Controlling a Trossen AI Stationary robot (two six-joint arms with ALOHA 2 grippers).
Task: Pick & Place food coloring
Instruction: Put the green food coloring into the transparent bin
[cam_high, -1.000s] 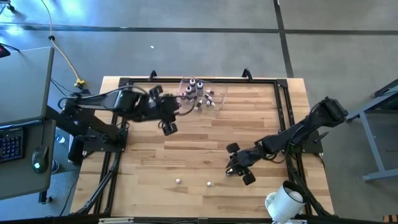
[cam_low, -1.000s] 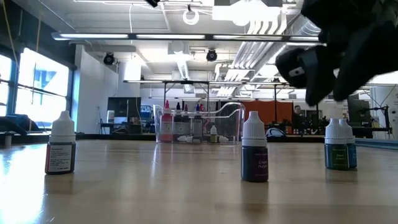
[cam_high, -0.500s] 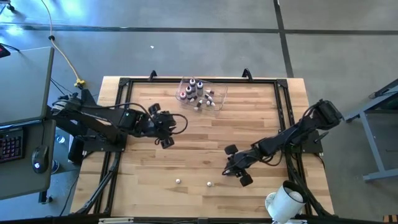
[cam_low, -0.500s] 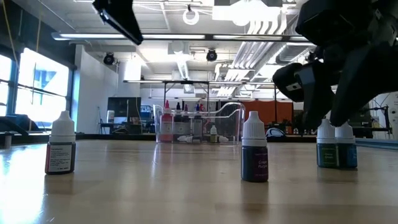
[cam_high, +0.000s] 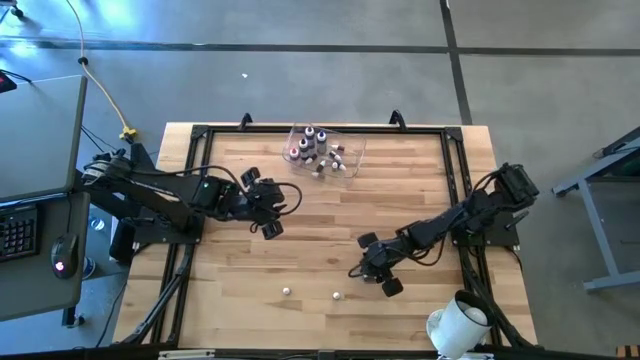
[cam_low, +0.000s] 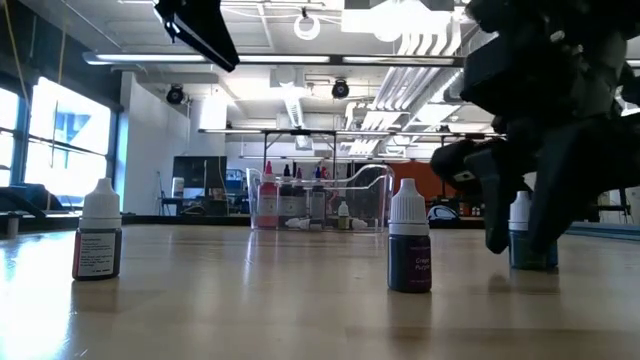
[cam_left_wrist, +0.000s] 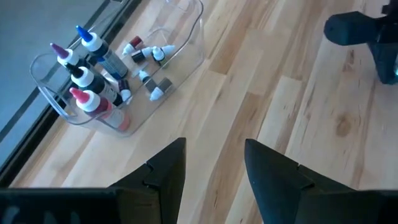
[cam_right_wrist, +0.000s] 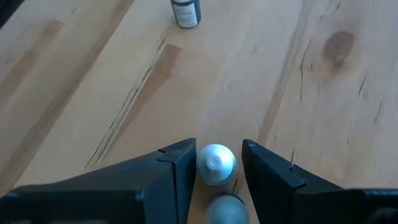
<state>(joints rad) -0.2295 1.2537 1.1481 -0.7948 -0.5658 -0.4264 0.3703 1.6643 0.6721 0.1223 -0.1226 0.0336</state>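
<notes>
Two small white-capped food coloring bottles stand close together on the wood near the table's right front. My right gripper (cam_right_wrist: 219, 152) is low over them, open, with one white cap (cam_right_wrist: 216, 163) between its fingers and the second cap (cam_right_wrist: 227, 208) just behind. In the low view the gripper (cam_low: 520, 225) covers most of that bottle (cam_low: 519, 208). Two more bottles (cam_high: 287, 291) (cam_high: 336, 295) stand upright near the front edge. My left gripper (cam_high: 280, 205) hangs open and holds nothing, above the table's left middle. A clear tub (cam_high: 322, 150) holds several more bottles. My right gripper comes slanting down from the table's right side, one finger (cam_right_wrist: 180, 165) on each side of the upright bottle's white cap (cam_right_wrist: 216, 163). A thin gap shows on one side. I cannot tell whether the fingers touch the cap. The bottle stands on the table.
A black rail frame (cam_high: 455, 190) runs around the wooden table. A big white cylinder (cam_high: 455, 325) stands off the front right corner. In the right wrist view a dark-bodied bottle (cam_right_wrist: 185, 12) stands farther ahead. Bare wood lies between the tub and the front bottles.
My right gripper has sunk toward the table, coming down around the pair of bottles. My left gripper has drawn back from beside the tub toward the near-left and sunk lower, staying open.
</notes>
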